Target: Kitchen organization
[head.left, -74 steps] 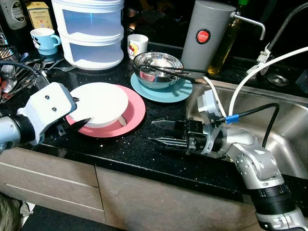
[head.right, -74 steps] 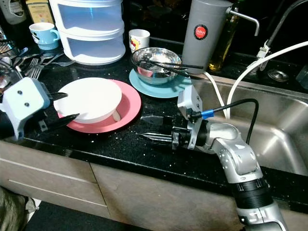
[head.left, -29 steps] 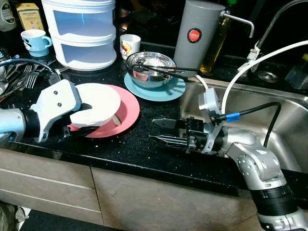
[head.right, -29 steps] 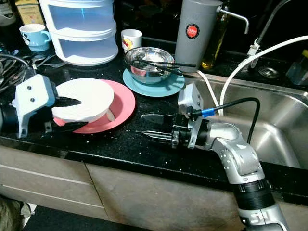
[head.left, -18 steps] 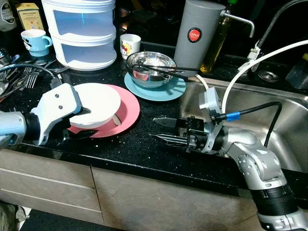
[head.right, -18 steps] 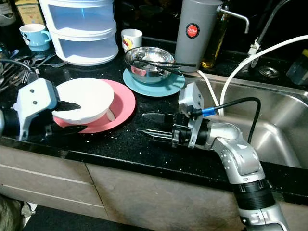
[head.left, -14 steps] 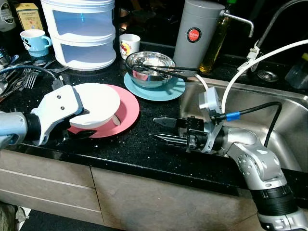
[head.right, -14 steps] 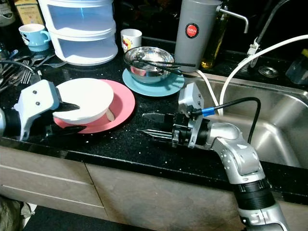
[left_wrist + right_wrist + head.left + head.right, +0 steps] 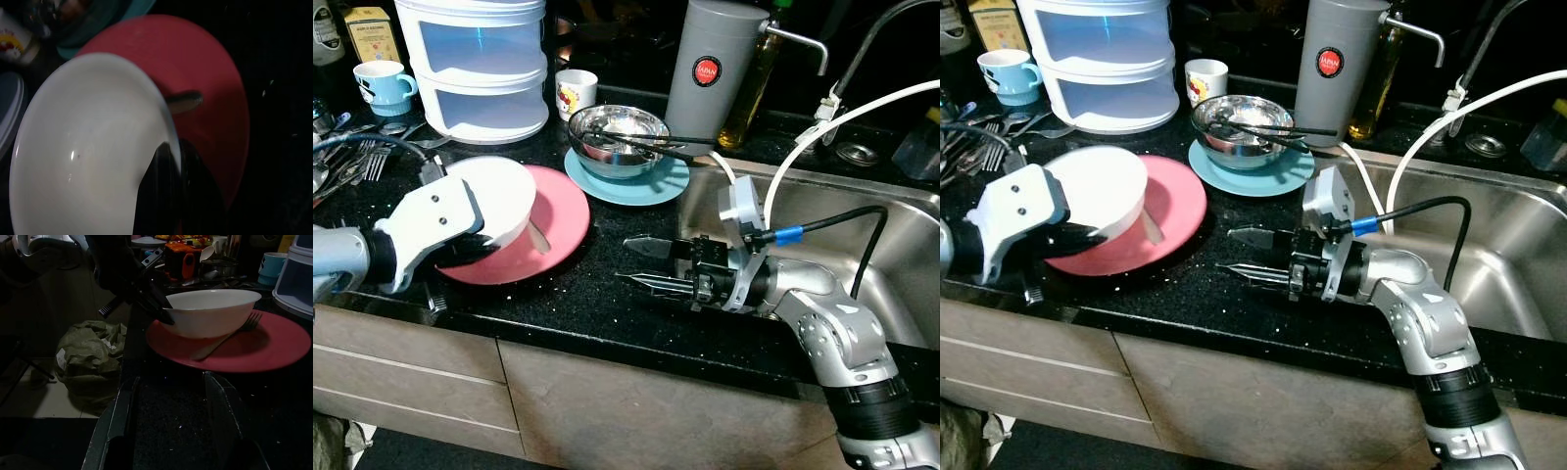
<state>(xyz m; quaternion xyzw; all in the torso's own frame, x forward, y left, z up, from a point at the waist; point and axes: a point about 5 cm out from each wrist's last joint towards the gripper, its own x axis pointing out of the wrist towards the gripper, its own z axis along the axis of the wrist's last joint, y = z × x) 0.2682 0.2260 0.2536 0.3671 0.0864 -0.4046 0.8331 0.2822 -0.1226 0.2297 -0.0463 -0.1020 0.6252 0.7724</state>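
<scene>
— While my left gripper (image 9: 1087, 233) pinches the near rim of the white bowl (image 9: 494, 199), one finger inside and one outside, where does that bowl sit?

— Over the pink plate (image 9: 548, 227) on the black countertop (image 9: 597, 304), tilted a little, its open side still facing mostly up. A fork (image 9: 230, 335) lies on the plate, its tines under the bowl and its handle end just past the rim.

— And your right gripper (image 9: 641, 264)?

— It hovers low over bare counter between the plate and the sink, fingers spread apart, gripping nothing, pointed at the plate.

— What stands behind?

— A steel bowl (image 9: 617, 137) with dark chopsticks (image 9: 656, 145) across it rests on a light blue plate (image 9: 656, 186). Behind that rises a grey flask (image 9: 710, 69) with a red round label, and beside it a white mug (image 9: 576, 90) with a cartoon print. A white stacked container (image 9: 484, 64) stands farther along to my left, with a blue-and-white cup (image 9: 384, 83) past it, and loose cutlery (image 9: 357, 162) lies at the left edge. A white hose (image 9: 822, 137) arcs over the sink.
</scene>
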